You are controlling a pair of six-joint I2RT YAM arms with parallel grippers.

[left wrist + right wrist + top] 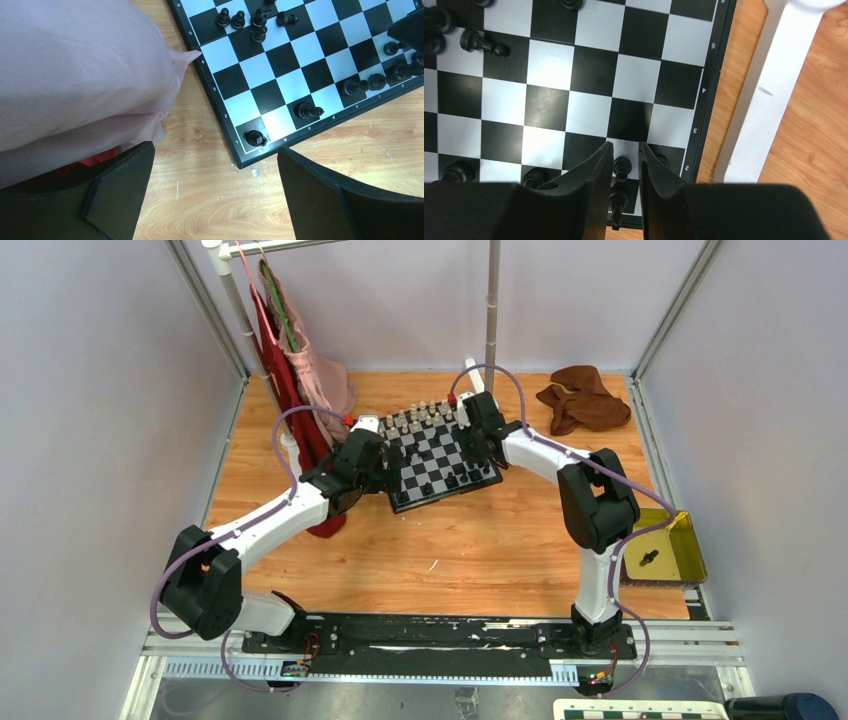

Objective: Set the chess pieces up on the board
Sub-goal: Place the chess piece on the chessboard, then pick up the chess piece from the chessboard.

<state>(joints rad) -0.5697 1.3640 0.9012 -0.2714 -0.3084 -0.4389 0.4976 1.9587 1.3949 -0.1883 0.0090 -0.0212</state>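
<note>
Astride black pawn [622, 166] at bottom centre, chessboard [589, 70] edge rows: right gripper [625, 150], fingers narrowly parted, grip indeterminate; probably seating pawn. Above chessboard corner, lower frame: left gripper [215, 152], wide open, empty.

my left gripper [215, 155]: jaws wide, holding nothing | under me: wooden table [200, 200], board [280, 65] corner | black pieces [255, 137] on squares | pink cloth [75, 75] against board edge
</note>
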